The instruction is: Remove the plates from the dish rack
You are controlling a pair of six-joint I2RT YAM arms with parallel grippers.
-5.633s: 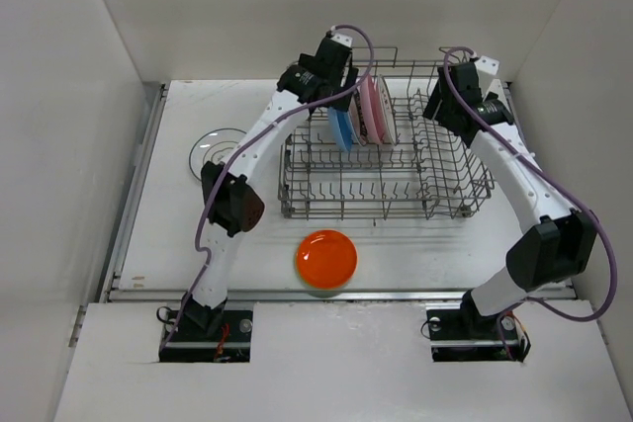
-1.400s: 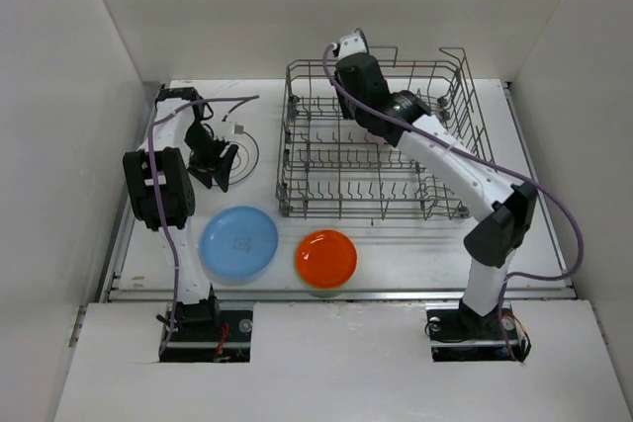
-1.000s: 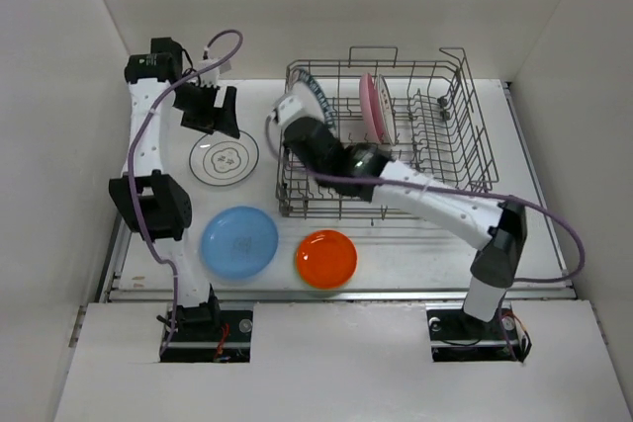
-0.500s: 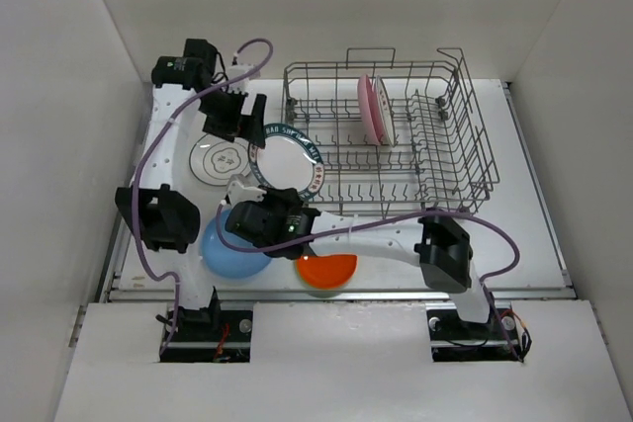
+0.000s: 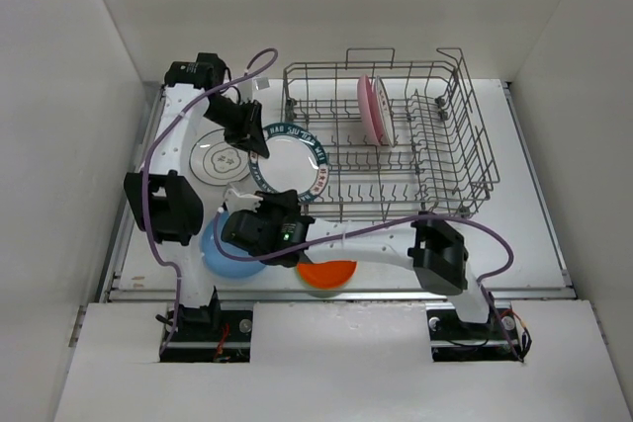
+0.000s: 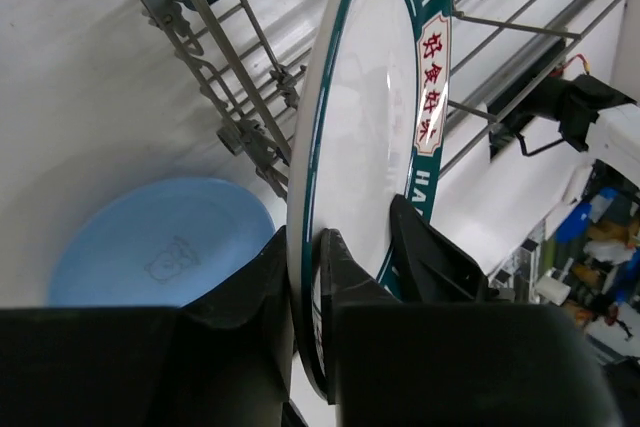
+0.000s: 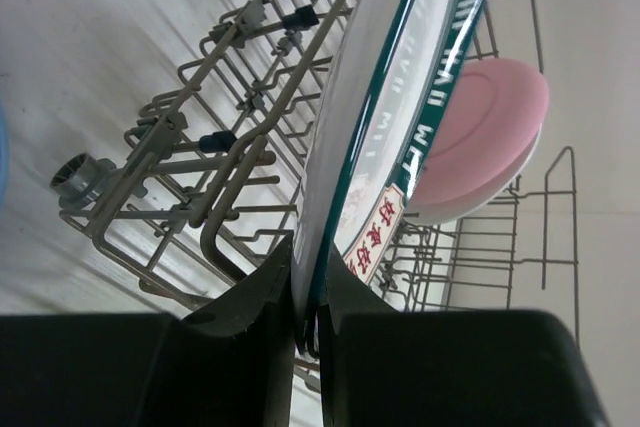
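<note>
While both arms met at the left end of the dish rack (image 5: pixel 396 145), we found one teal-rimmed plate (image 5: pixel 289 160) gripped between them, tilted with its face toward the overhead camera and overlapping the rack's left wall. The left gripper (image 5: pixel 247 137) was clamped on the plate's far-left rim, and its wrist view showed the rim pinched between the fingers (image 6: pixel 240 347). The right gripper (image 5: pixel 275 201) was likewise clamped on the near rim. A pink plate (image 5: pixel 374 111) stood upright in the far part of the rack. On the table (image 5: pixel 524 244), a ringed white plate (image 5: pixel 213 157) lay left of the rack. A blue plate (image 5: pixel 223 254) and an orange plate (image 5: pixel 326 274) lay nearer, both partly hidden by the right arm.
</note>
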